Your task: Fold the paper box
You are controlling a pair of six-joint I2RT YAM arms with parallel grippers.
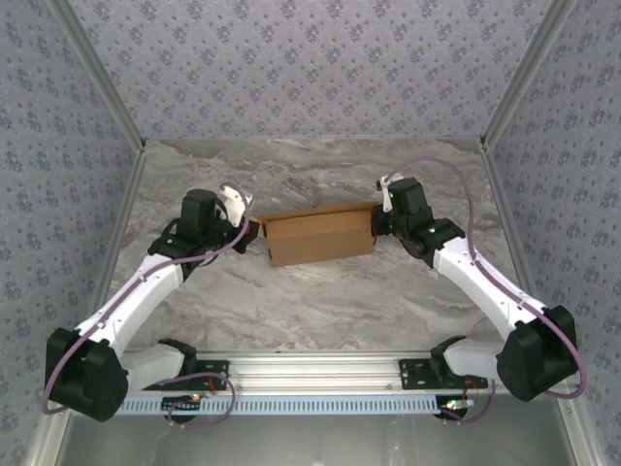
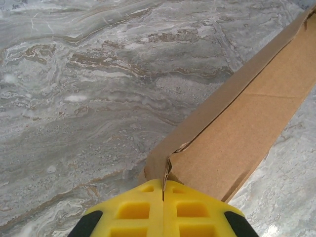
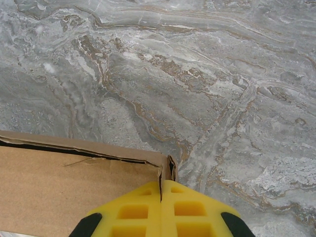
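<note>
brown cardboard box [image 1: 320, 236] is laid at mid table [image 1: 291, 311], its left corner pinched by the closed left gripper [image 2: 163, 188], its right corner by the closed right gripper [image 3: 161, 188].

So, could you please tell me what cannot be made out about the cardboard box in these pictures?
Left wrist view: the left gripper, shut on a corner of the brown corrugated cardboard box, hides how deep it bites; the picture's right edge cuts the box off.
Right wrist view: the right gripper covers its pinched corner likewise; the left edge cuts the box.
Top view: tabs and slots are too small to tell.
</note>
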